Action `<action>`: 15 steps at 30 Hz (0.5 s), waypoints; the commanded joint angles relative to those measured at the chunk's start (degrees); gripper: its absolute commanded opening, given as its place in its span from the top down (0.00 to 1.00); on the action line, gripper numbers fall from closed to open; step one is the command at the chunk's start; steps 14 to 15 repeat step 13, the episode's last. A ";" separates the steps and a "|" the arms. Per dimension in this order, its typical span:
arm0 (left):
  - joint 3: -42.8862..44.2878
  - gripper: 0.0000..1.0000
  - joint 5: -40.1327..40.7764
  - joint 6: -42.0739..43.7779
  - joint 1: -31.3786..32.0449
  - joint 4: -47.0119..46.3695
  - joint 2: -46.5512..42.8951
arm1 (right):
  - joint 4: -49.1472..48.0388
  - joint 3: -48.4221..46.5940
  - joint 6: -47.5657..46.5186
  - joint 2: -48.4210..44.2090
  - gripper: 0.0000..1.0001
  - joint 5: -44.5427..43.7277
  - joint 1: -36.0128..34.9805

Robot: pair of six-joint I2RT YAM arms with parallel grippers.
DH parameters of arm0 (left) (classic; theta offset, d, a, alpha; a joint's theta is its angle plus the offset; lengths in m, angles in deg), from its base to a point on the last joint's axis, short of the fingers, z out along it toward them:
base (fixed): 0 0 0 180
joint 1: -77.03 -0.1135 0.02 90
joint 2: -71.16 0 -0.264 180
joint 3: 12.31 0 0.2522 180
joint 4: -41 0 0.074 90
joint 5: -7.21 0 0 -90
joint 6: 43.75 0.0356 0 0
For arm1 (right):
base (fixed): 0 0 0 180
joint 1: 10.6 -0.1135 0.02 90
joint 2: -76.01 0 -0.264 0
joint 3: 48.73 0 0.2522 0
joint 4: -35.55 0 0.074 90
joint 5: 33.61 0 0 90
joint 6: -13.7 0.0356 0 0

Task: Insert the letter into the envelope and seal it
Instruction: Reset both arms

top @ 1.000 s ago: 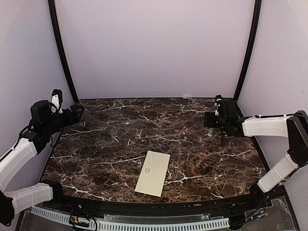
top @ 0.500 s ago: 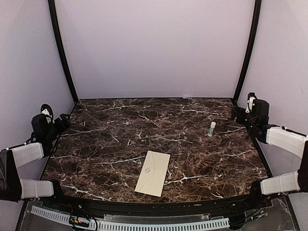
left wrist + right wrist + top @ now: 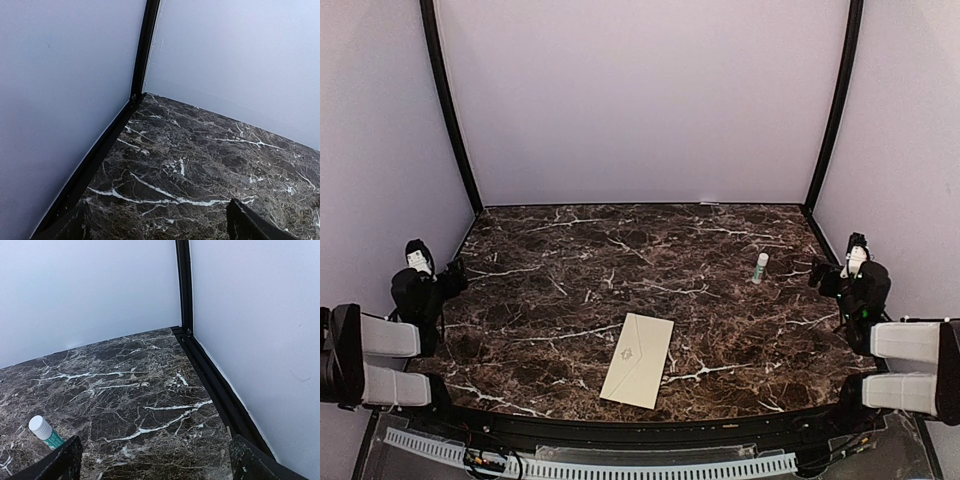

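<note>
Arms have both drawn back to your near corners. The left gripper (image 3: 452,272) and right gripper (image 3: 820,272) gape wide, holding nothing. The glue stick (image 3: 761,267) now stands alone at right. The envelope (image 3: 638,360) lies shut front-centre. The letter is unseen, likely sealed inside, so you look finished.

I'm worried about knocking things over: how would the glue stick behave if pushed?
The glue stick stands upright, tall and narrow, so a nudge near its cap would probably tip it. Its round body would likely roll on the smooth marble table. It looks small, so probably light.
</note>
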 commanded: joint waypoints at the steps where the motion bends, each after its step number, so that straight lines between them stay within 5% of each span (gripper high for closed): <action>1: -1.38 0.08 -4.67 2.87 -0.27 -7.60 2.89 | -12.63 2.14 -0.84 2.49 0.01 -0.32 0.13; 15: -1.51 0.07 -4.33 2.40 -0.23 -8.57 3.21 | -16.12 2.86 -1.52 4.88 0.01 0.51 0.14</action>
